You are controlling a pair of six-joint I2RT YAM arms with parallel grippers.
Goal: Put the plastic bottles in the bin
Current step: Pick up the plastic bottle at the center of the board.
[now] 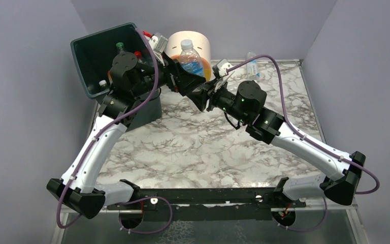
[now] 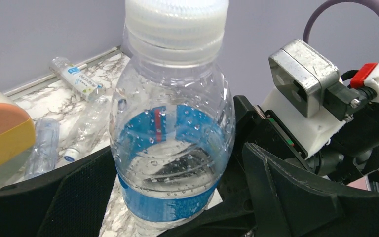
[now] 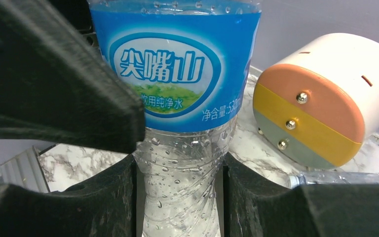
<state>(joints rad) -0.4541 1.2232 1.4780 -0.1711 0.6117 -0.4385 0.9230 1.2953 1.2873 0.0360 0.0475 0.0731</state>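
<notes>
A clear bottle [image 1: 189,58] with a blue label and a white cap is held upright above the table, just right of the bin [image 1: 101,31]. My right gripper [image 3: 180,187] is shut on the bottle's [image 3: 177,74] lower body. My left gripper [image 2: 172,197] is open, its two fingers standing either side of the same bottle [image 2: 172,128] with a gap on the right. Inside the dark bin lie other bottles, one with a green cap [image 1: 120,47] and one with a white cap [image 1: 102,84]. Loose clear bottles [image 2: 76,76] lie on the marble table by the back wall.
The round cream, orange and yellow drawer unit [image 1: 195,43] stands right behind the held bottle, with its front [image 3: 321,98] in the right wrist view. One bottle [image 1: 252,66] lies at the back right. The right wrist's camera block [image 2: 306,84] is close beside my left fingers.
</notes>
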